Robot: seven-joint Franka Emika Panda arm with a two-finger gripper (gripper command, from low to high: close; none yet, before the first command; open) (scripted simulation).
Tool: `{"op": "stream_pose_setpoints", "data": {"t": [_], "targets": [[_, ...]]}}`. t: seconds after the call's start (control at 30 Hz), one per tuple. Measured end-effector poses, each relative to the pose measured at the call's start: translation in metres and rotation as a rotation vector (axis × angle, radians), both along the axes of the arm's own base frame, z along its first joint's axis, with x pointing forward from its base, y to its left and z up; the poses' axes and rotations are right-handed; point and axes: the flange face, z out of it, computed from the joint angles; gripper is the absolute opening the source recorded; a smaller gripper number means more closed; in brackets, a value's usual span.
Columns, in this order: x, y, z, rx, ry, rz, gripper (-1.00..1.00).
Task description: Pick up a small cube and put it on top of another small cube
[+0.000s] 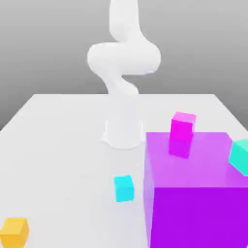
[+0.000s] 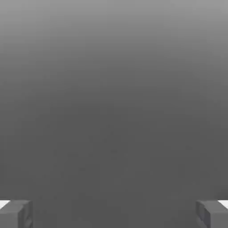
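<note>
The small cyan-blue cube (image 1: pixel 123 188) rests on the white table (image 1: pixel 58 145), in front of the arm's base and just to the exterior view's left of the huge purple block (image 1: pixel 193 203). The magenta-pink cube (image 1: pixel 183 125) shows at the purple block's far top edge; I cannot tell whether it stands on the block or behind it. In the hand view my gripper (image 2: pixel 114 214) is open, its two grey fingertips (image 2: pixel 16 213) far apart with nothing between them and plain grey background beyond.
The white arm (image 1: pixel 123 72) rises from its base (image 1: pixel 123 133) at the table's middle. A greenish-teal cube (image 1: pixel 240 156) sits at the purple block's right edge. An orange cube (image 1: pixel 13 232) lies at the near left corner.
</note>
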Motion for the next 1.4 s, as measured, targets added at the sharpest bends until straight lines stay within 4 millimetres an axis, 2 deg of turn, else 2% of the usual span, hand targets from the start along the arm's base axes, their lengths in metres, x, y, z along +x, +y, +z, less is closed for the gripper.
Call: {"op": "stream_pose_setpoints", "data": {"t": [0.13, 0.23, 0.33, 0.47, 0.7, 0.93, 1.03, 1.3, 1.33, 1.4], "targets": [[0.034, -0.003, -0.069, 0.101, 0.114, -0.140, 0.00], [0.052, -0.006, -0.124, 0.171, 0.196, -0.255, 0.00], [0.062, -0.008, -0.179, 0.233, 0.274, -0.375, 0.00], [0.062, -0.008, -0.247, 0.305, 0.354, -0.527, 0.00], [0.037, -0.005, -0.357, 0.400, 0.476, -0.800, 0.00], [-0.016, 0.000, -0.450, 0.455, 0.578, -1.087, 0.00], [-0.044, 0.001, -0.483, 0.479, 0.616, -1.214, 0.00], [-0.049, 0.001, -0.545, 0.488, 0.627, -1.243, 0.00], [-0.050, 0.001, -0.551, 0.487, 0.626, -1.244, -1.00], [-0.050, 0.001, -0.551, 0.488, 0.626, -1.243, -1.00]]}}
